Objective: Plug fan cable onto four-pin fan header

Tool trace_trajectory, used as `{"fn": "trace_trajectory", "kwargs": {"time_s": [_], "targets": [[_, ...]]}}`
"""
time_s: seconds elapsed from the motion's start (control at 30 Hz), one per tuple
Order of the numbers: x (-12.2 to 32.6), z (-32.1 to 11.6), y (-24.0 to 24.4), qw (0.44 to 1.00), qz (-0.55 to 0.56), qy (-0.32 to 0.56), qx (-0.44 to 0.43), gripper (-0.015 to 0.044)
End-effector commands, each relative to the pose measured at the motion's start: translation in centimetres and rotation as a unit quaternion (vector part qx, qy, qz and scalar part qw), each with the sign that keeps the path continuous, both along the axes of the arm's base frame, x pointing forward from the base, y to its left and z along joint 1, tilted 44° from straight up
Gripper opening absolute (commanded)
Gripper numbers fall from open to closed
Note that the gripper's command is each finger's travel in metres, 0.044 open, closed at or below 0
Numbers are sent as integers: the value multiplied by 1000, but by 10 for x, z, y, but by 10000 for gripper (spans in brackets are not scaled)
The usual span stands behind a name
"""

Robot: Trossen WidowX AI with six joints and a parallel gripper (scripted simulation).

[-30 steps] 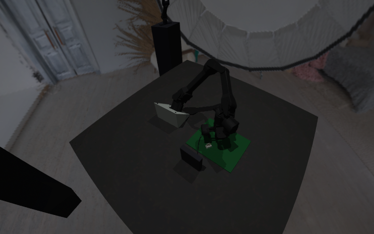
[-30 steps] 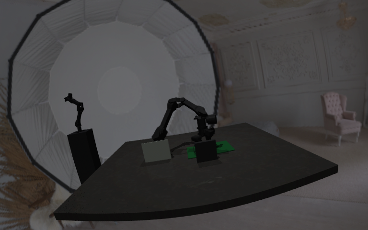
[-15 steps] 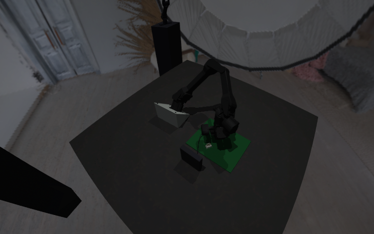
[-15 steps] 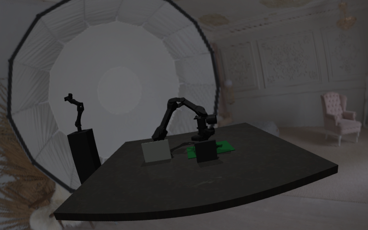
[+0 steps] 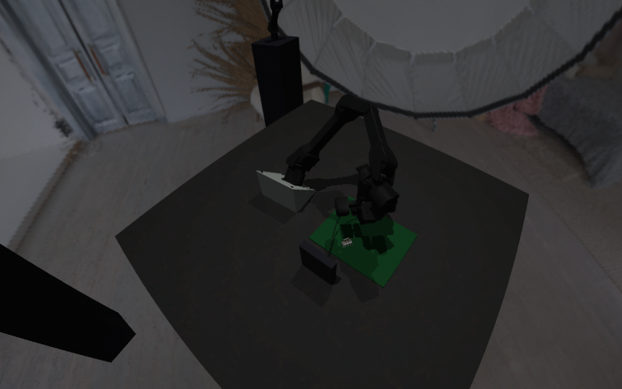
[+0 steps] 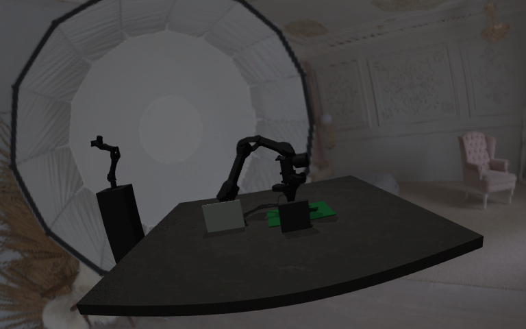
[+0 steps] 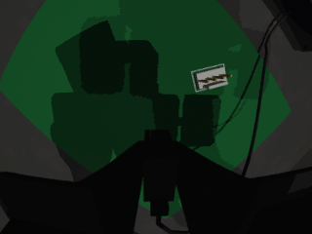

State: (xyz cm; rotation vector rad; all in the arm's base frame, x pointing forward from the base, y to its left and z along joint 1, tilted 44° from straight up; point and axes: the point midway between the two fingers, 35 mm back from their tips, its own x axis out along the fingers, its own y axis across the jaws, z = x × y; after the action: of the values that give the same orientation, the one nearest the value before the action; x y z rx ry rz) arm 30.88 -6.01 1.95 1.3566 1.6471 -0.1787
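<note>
The green board point(image 5: 395, 256) point(image 6: 325, 206) point(image 7: 29, 83) lies flat on the table. The white four-pin header point(image 5: 347, 241) point(image 7: 210, 76) stands on it, its pins bare, right of centre in the wrist view. My gripper point(image 5: 354, 210) point(image 6: 290, 195) point(image 7: 158, 147) is shut on the dark plug point(image 7: 160, 179), over the board and off to one side of the header. The plug's lower tip is too dark to judge its height. The black cable point(image 5: 334, 234) point(image 7: 257, 107) curves from the plug towards the dark upright fan block point(image 5: 317, 262) point(image 6: 294, 216).
A pale slanted panel point(image 5: 279, 192) point(image 6: 223, 216) stands near the arm's base. The fan block stands just beyond the board's edge, near the header. The loose cable arches over the board's side. My arm's shadow falls across the board. A black pedestal point(image 5: 279, 78) point(image 6: 122, 221) stands behind the table.
</note>
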Motion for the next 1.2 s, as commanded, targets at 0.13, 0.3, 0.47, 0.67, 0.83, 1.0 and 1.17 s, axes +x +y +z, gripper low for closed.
{"fn": "trace_trajectory", "kwargs": {"time_s": [0.13, 0.3, 0.47, 0.67, 0.83, 1.0, 1.17], "targets": [[-2, -4, -6, 995, 72, -61, -8, 0], [-3, -8, -11, 983, 135, -120, -15, 0], [-5, -13, -16, 964, 197, -177, -21, 0], [-6, -18, -22, 931, 269, -244, -29, 0], [-8, -23, -26, 896, 327, -298, -35, 0], [-10, -28, -31, 854, 383, -350, -41, 0], [-12, -32, -36, 806, 435, -399, -46, 0]]}}
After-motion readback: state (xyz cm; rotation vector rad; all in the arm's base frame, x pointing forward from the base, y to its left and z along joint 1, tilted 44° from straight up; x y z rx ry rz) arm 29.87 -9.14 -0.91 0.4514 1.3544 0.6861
